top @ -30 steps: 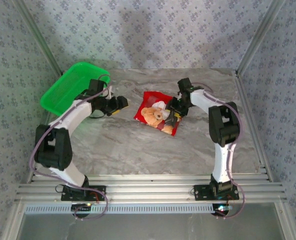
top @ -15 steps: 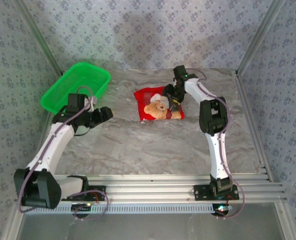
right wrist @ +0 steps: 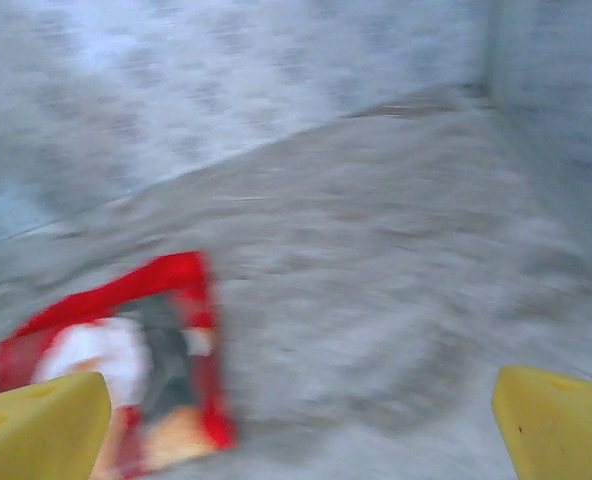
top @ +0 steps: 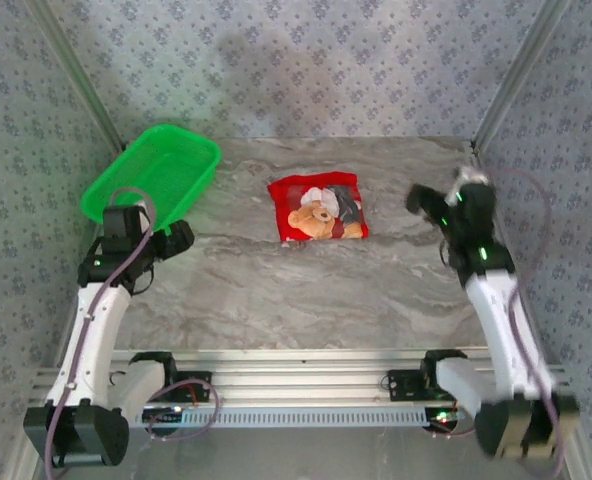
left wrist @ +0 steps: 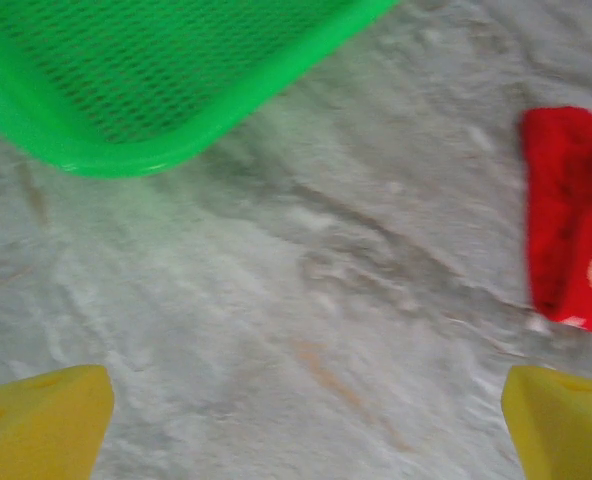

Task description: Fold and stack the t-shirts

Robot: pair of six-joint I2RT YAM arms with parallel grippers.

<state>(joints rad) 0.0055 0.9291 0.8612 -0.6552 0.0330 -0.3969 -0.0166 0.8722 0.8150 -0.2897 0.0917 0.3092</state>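
Both arms pull away, leaving the folded shirt free on the bench

On the grey marbled bench, a green plastic mesh basket sits upper left. The bright red teddy-bear t-shirt lies upper centre as a folded square, released since a moment ago, so the fold looks finished. The left gripper has retreated beside the basket and the right gripper to mid-right, both spread wide and empty.

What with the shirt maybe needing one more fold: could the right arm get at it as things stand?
Probably yes. The right pincer stands open, off to the right of the red t-shirt, with bare table between them and nothing lying in the way.
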